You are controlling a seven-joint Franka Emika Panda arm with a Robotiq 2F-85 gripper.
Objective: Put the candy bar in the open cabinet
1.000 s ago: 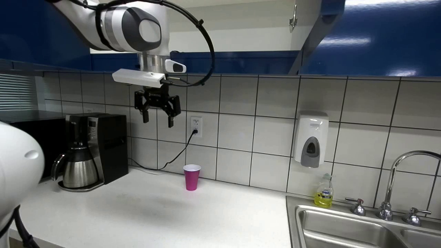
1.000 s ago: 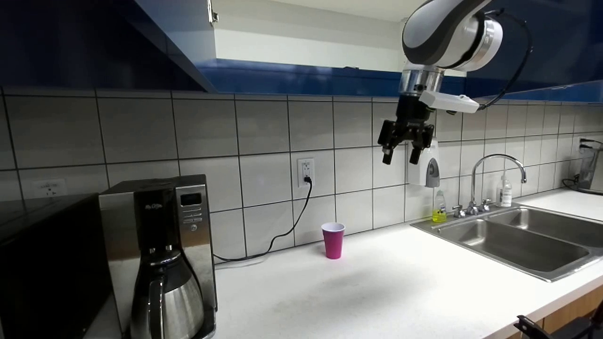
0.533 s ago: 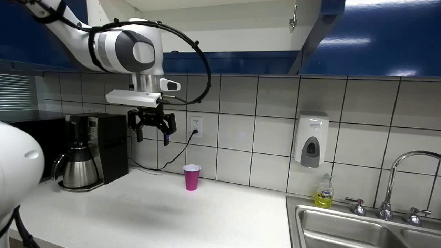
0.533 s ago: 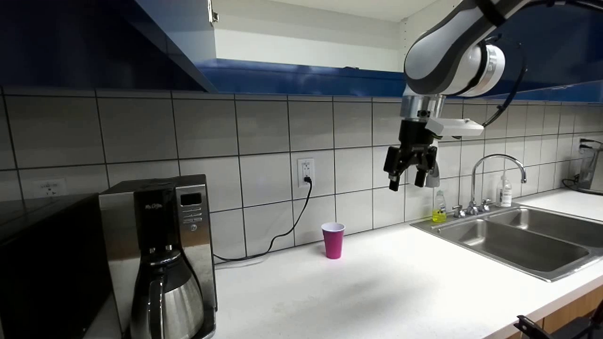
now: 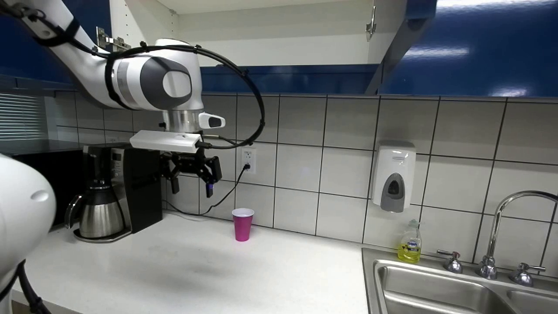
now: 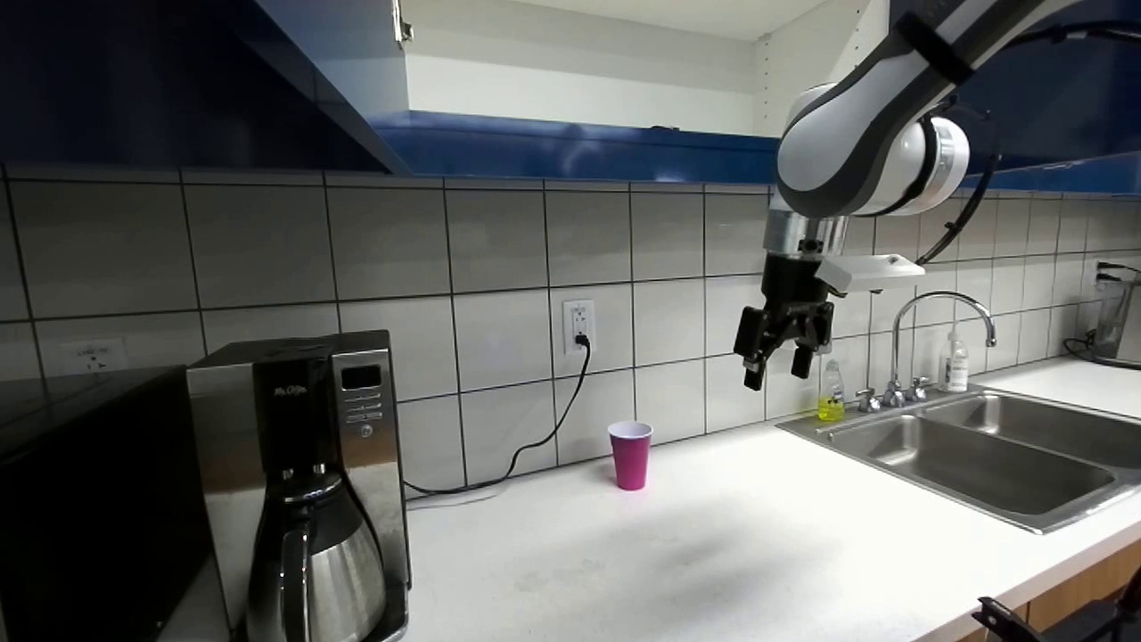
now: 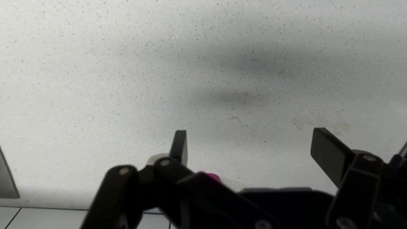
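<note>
Two fingers [image 7: 329,152] spread wide, the Robotiq gripper [image 5: 192,188] hangs above the white counter [image 5: 218,283]! Higher up, the open cabinet [image 6: 570,85], a dark sliver [image 6: 664,128] at its edge too small to call the candy bar; lower, the magenta cup [image 5: 242,226].

The cabinet [image 5: 287,80] had glossy, smooth doors [image 5: 475,56] and a matt interior. The tiles [image 5: 301,165] looked like smooth ceramic with a soft sheen; the counter [image 7: 95,79], finely speckled, read as matt. Satin metal formed the sink [image 5: 371,279] and its 2 basins [image 6: 972,464], while the faucet [image 5: 493,231] was mirror-bright chrome. The coffee maker [image 6: 301,410] joined brushed metal to dark plastic, its carafe [image 6: 348,575] satin metal. The dispenser [image 5: 394,174] seemed smooth plastic, the soap bottle [image 5: 409,244] clear plastic. The cup [image 5: 242,226] was smooth, plastic or paper. The arm [image 5: 174,83] wore smooth, plastic-looking shells above a bare metal collar [image 5: 181,121]; the gripper [image 5: 192,189] looked mostly matt. Wood [image 6: 1092,580] showed under the counter.
</note>
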